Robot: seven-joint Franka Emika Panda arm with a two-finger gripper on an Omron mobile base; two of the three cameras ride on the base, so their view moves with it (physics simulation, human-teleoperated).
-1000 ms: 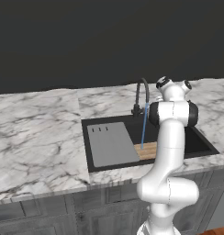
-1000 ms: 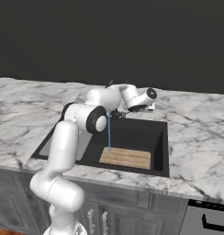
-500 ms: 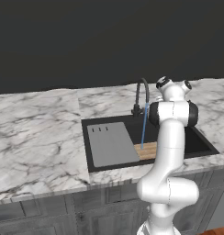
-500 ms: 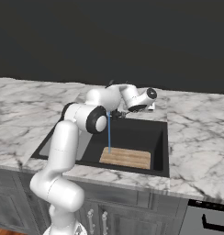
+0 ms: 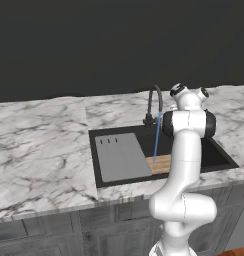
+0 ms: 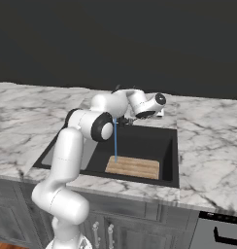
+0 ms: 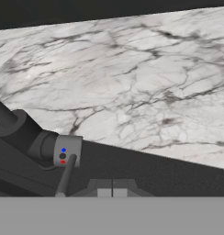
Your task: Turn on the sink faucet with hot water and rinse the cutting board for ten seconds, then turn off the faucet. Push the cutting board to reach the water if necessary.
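Note:
A thin light-blue stream of water (image 5: 156,142) falls from the dark gooseneck faucet (image 5: 155,102) onto the far-left end of the tan wooden cutting board (image 6: 133,167), which lies flat in the black sink (image 6: 161,141). In the hand view my gripper (image 7: 112,189) is shut with nothing between its fingertips. It sits just to the right of the faucet's slim lever (image 7: 65,174) and of the grey collar with a blue and a red dot (image 7: 65,150). My arm hides part of the board in the left base view.
A plain grey panel (image 5: 121,156) with three small slots fills the left half of the sink. White-grey marble countertop (image 5: 39,145) surrounds the basin, with a dark wall behind. Cabinet fronts (image 6: 140,221) lie below the counter edge.

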